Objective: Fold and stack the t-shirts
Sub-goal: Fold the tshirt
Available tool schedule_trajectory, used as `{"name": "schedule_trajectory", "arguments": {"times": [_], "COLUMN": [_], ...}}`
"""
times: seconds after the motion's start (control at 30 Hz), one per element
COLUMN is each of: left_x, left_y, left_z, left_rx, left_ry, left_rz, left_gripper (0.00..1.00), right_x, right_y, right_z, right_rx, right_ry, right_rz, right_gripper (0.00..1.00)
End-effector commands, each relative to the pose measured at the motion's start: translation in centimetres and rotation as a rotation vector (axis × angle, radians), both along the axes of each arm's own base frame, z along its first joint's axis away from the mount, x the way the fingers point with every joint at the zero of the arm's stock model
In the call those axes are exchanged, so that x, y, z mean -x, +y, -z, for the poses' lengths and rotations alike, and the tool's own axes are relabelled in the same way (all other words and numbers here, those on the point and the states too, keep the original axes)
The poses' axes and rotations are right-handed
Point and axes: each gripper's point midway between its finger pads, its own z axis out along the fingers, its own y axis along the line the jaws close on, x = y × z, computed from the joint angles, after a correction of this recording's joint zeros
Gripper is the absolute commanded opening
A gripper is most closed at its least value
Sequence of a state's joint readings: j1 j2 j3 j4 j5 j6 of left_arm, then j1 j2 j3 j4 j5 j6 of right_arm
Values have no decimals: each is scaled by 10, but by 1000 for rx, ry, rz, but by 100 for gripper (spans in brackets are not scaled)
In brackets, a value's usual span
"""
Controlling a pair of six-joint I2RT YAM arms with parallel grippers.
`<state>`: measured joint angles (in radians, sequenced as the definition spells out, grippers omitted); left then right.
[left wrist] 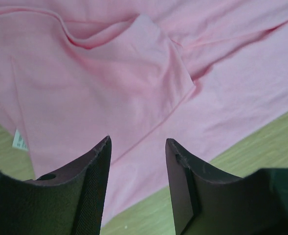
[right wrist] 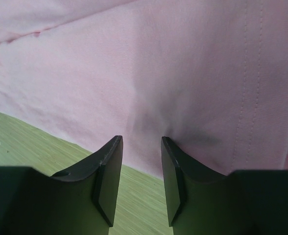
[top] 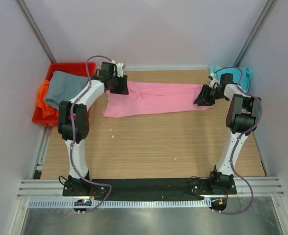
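Note:
The pink t-shirt (top: 156, 99) lies spread lengthwise across the far half of the table. My left gripper (top: 117, 86) hovers over its left end, open and empty; in the left wrist view (left wrist: 138, 142) the pink cloth (left wrist: 104, 78) with a folded sleeve lies just beyond the fingertips. My right gripper (top: 204, 95) is at the shirt's right end, open; in the right wrist view (right wrist: 141, 139) the pink hem (right wrist: 183, 73) lies under the tips. A teal t-shirt (top: 232, 76) lies at the far right corner. A grey t-shirt (top: 64, 88) and an orange one (top: 45, 102) lie in the red bin.
The red plastic bin (top: 60, 68) stands off the table's far left corner. Grey walls enclose the table on three sides. Bare wood (top: 148, 147) fills the near half, down to the arm bases.

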<state>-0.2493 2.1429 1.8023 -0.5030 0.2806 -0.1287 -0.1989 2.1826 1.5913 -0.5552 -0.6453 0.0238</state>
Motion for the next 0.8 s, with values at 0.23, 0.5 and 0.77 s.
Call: {"name": "schedule_trajectory", "arguments": {"times": [0.23,0.5,0.77], "left_x": [44,50,43], "left_y": [23,34,38], "left_z": [-12,30,59], "left_rx": [-61,-112,-129], "left_ry": [-64,20,104], "left_rz": [19,-10,-38], "left_gripper": [49,48,48], "right_x": [-5,-18,-10], "right_y": [2,-27,-45], "right_z": [-15,-13,16], "right_rx": [-12,173,302], "right_ry": [-39,-70,-13], "right_rz": [-5,-9,-41], "right_gripper": [44,44,44]}}
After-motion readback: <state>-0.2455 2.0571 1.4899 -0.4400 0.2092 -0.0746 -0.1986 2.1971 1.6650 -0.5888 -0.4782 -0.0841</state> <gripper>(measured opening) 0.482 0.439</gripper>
